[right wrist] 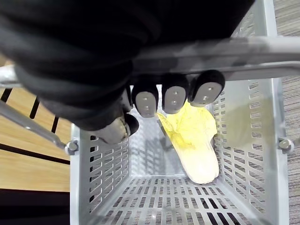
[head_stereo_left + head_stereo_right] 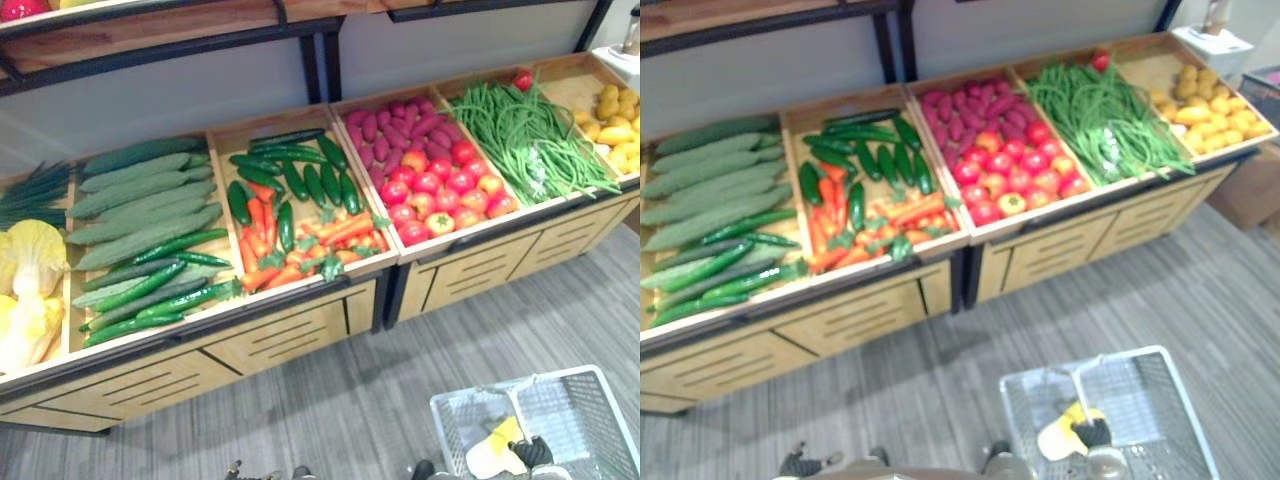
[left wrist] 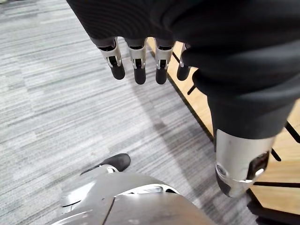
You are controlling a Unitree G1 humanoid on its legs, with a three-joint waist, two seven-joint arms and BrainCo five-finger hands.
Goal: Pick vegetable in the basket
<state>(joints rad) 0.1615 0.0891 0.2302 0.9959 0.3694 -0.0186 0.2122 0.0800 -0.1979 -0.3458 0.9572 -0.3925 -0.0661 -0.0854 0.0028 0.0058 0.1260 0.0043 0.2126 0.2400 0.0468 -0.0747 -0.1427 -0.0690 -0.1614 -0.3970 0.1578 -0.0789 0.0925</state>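
Right wrist view: right hand clenched round basket handle, yellow leafy vegetable inside basket at 5 o'clock in eye view; left hand released over floor.

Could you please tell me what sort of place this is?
Probably a grocery shop's produce section: wooden bins of cucumbers, tomatoes and green beans, plus a grey shopping basket.

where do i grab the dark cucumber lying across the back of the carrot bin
Round its middle, from above: the cucumber lies flat and crosswise, its top bare. Use the open left hand; the right hand is shut on the basket handle.
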